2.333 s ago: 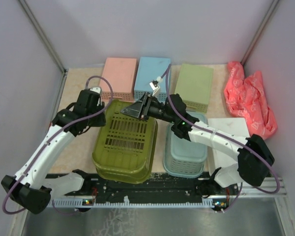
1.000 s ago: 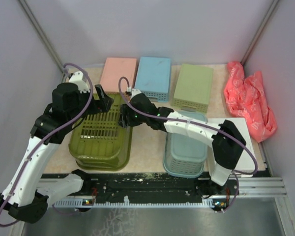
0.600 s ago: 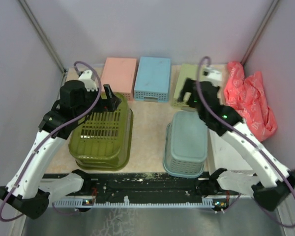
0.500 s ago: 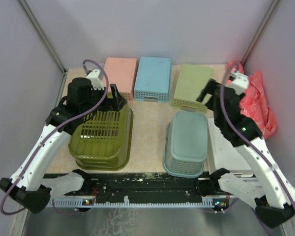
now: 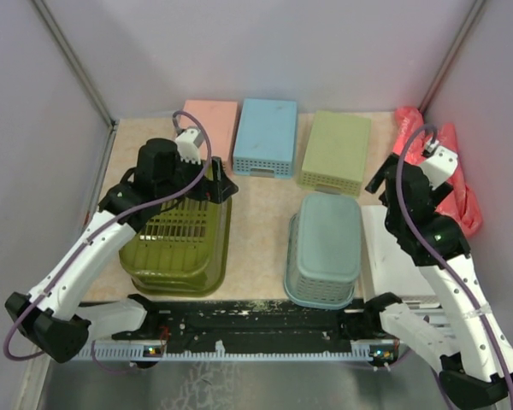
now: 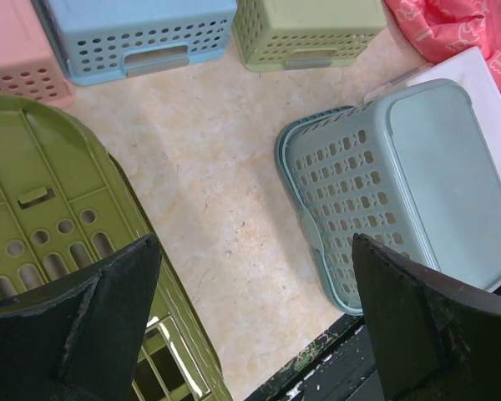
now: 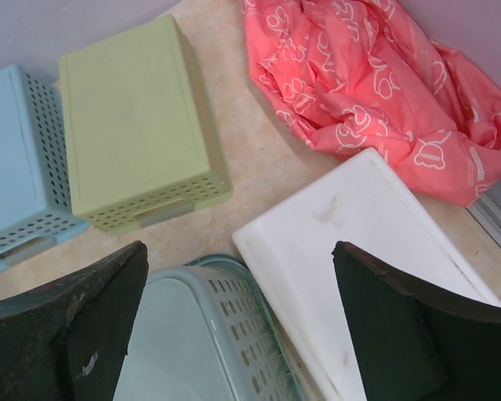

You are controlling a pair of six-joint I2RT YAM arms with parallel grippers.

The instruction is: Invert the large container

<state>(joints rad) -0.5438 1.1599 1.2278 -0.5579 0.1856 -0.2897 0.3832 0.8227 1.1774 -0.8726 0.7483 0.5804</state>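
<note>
The left gripper point(image 6: 255, 242) gapes wide and empty above the far right corner of the large container point(image 5: 184, 243). The right gripper point(image 7: 238, 246) is equally wide and empty, near the table's point(image 5: 261, 218) right edge. The container lies base-up at the near left, with its long axis running near to far. It has not moved in the last half second, while both grippers have shifted rightward.

A bare lane of desk point(image 5: 256, 226) lies open between the large container point(image 5: 175, 248) and the teal basket point(image 5: 325, 243). The pink box point(image 5: 209, 120), blue box point(image 5: 267, 132) and green box point(image 5: 335, 149) stand across its far end. The teal basket seems to touch the white slab point(image 7: 359, 225), and the red cloth point(image 7: 376, 92) fills the right corner.
</note>
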